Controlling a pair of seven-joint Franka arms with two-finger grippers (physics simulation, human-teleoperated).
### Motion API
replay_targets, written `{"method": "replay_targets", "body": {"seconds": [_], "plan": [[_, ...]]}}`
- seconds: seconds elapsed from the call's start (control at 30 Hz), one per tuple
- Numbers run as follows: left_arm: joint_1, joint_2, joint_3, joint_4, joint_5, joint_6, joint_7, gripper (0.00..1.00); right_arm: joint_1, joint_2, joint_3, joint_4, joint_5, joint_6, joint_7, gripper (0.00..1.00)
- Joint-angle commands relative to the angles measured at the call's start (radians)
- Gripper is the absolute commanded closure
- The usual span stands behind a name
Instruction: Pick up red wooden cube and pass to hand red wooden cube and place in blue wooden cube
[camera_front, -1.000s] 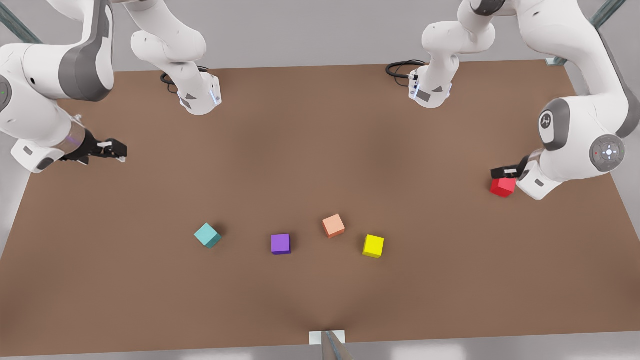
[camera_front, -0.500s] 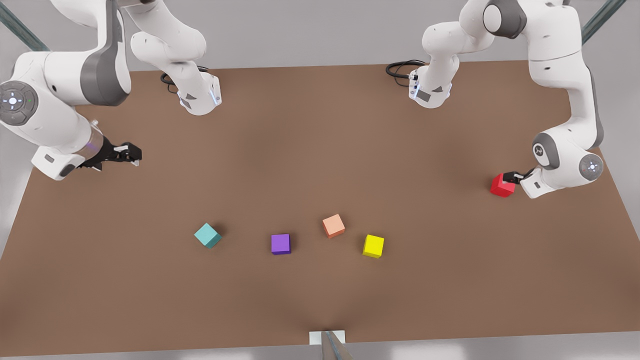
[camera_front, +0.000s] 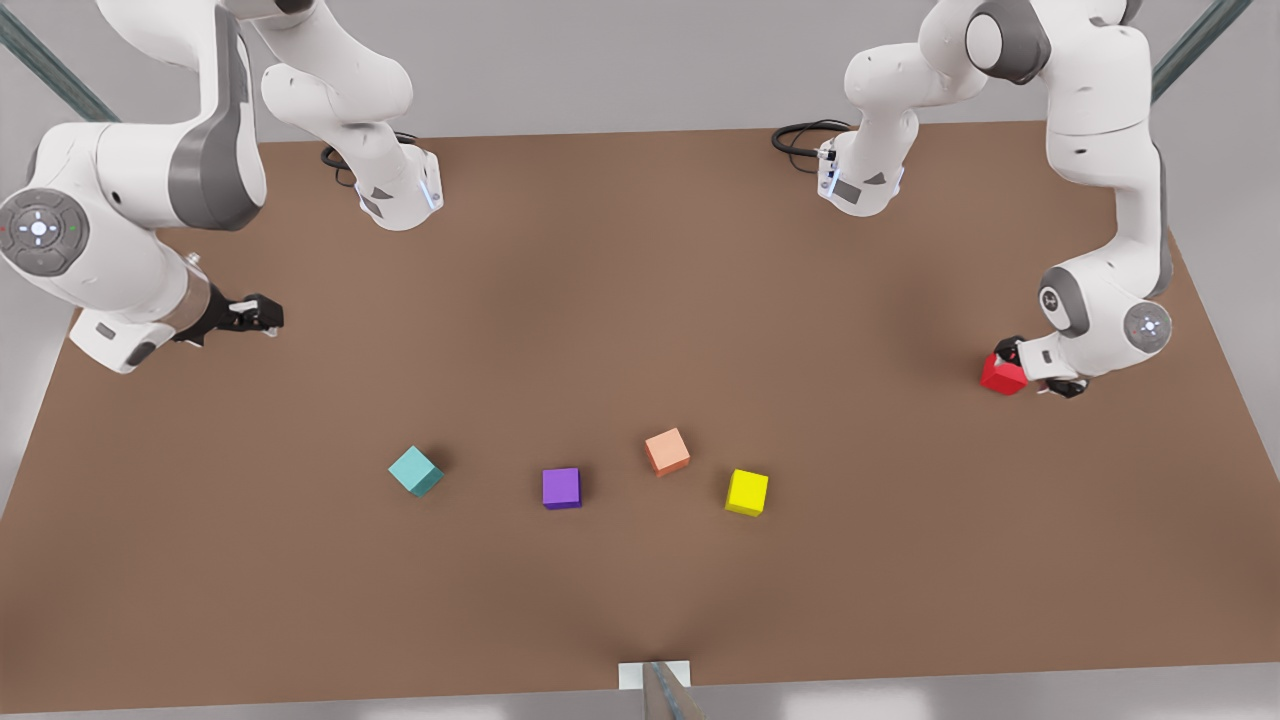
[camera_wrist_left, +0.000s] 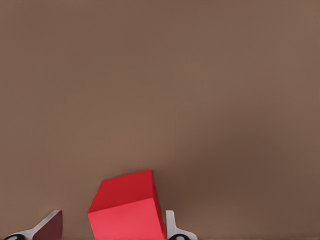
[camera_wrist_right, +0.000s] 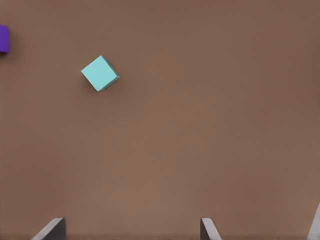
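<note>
**A:** Cubes nearest you, the yellow (camera_front: 747, 492), purple (camera_front: 561, 488) and pale orange (camera_front: 667, 451) ones, are bystanders; the teal-blue wooden cube (camera_front: 415, 471) awaits stacking.

**B:** And my jaws?

**A:** Your left gripper (camera_front: 1012, 358) straddles the small red wooden cube (camera_front: 1003, 374) on the tabletop (camera_front: 640, 300), jaws apart, unclamped. Your right gripper (camera_front: 262, 313) waits wide open, empty, well apart, for the handover.

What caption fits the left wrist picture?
Left gripper open, its fingers either side of the red wooden cube.
</note>
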Motion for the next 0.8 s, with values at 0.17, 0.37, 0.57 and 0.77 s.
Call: {"method": "replay_targets", "body": {"seconds": [0.17,0.37,0.57,0.77], "plan": [[-0.002,0.002,-0.002,-0.027,0.001,0.029,-0.217,0.00,0.001,0.001,0.000,0.000,0.000,-0.003,-0.006,0.00],[0.006,0.033,-0.002,-0.027,0.002,0.037,-0.217,0.00,0.001,0.002,0.003,0.000,0.000,-0.012,-0.006,0.00],[0.020,0.073,-0.002,-0.023,0.002,0.054,-0.219,0.00,0.003,0.004,0.004,0.000,0.000,-0.017,-0.005,0.00],[0.023,0.082,-0.002,-0.023,0.002,0.054,-0.219,0.03,0.004,0.011,0.004,0.000,0.000,-0.017,-0.005,0.00]]}}
